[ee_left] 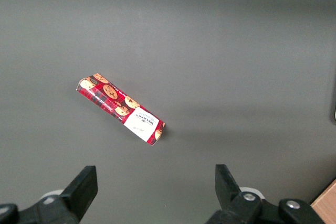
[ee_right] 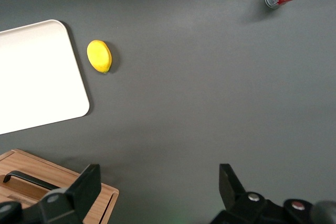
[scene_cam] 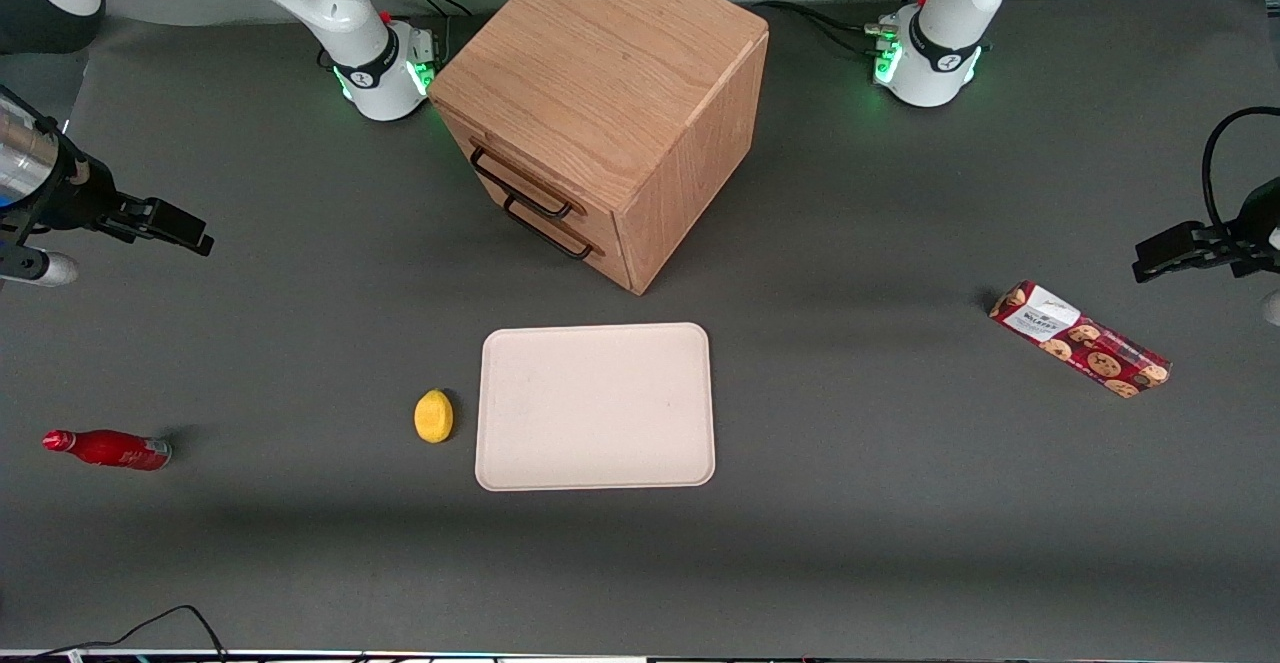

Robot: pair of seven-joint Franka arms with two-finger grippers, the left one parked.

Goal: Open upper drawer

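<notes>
Toward the working arm's end of the worktop [scene_cam: 900, 543], the end effector [scene_cam: 170, 226] hangs with fingers spread and empty, well apart from the cabinet [scene_cam: 610, 103].

Both drawers look shut: the upper drawer [scene_cam: 520, 175] sits flush in the cabinet's front, its dark bar handle [scene_cam: 522, 183] just above the lower drawer's handle [scene_cam: 548, 230], so the pull has not begun. The cabinet stands turned at an angle, its front facing the working arm's end, which I judge leaves a clear path to the handle. Nearer the front camera lie a pale tray [scene_cam: 597, 406], a lemon [scene_cam: 433, 415] just beside it, a red bottle [scene_cam: 108, 448] on its side, and a biscuit packet [scene_cam: 1080, 339] toward the parked arm's end. From the front the drawer fronts appear only as a steep sliver; the right wrist view catches just a cabinet corner and part of one handle [ee_right: 31, 180], which one I cannot tell.
</notes>
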